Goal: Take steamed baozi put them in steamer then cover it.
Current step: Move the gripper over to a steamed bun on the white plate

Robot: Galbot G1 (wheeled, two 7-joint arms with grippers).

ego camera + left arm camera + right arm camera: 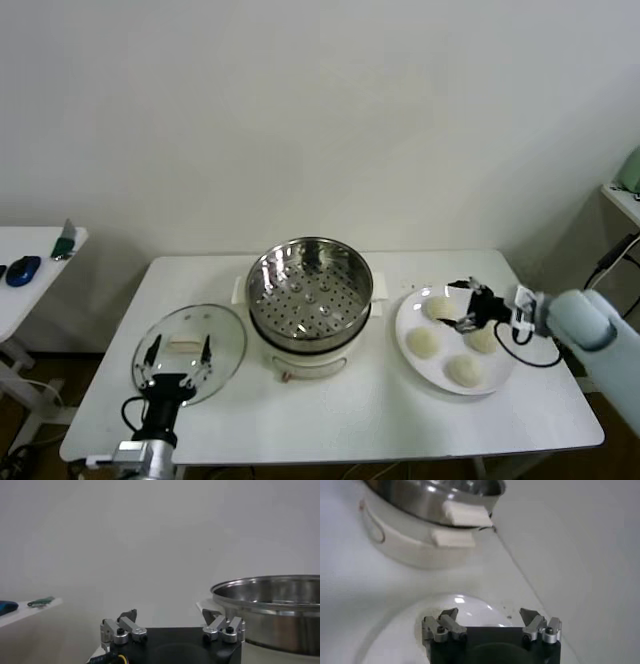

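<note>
The four steamed baozi [449, 340] are seen lying on a white plate [408, 312] on the counter [340, 410], to the right of the uncovered steamer [310, 300], and the right gripper [458, 305] is held directly over that plate with its jaws spread apart and nothing between them, the far-side bun just beside it. The right arm is therefore judged much the nearer to the buns, which are round and offer no long axis to align with. The left gripper [178, 362], jaws likewise apart and empty, is poised over the glass cover [225, 345] lying flat on the counter left of the steamer.
</note>
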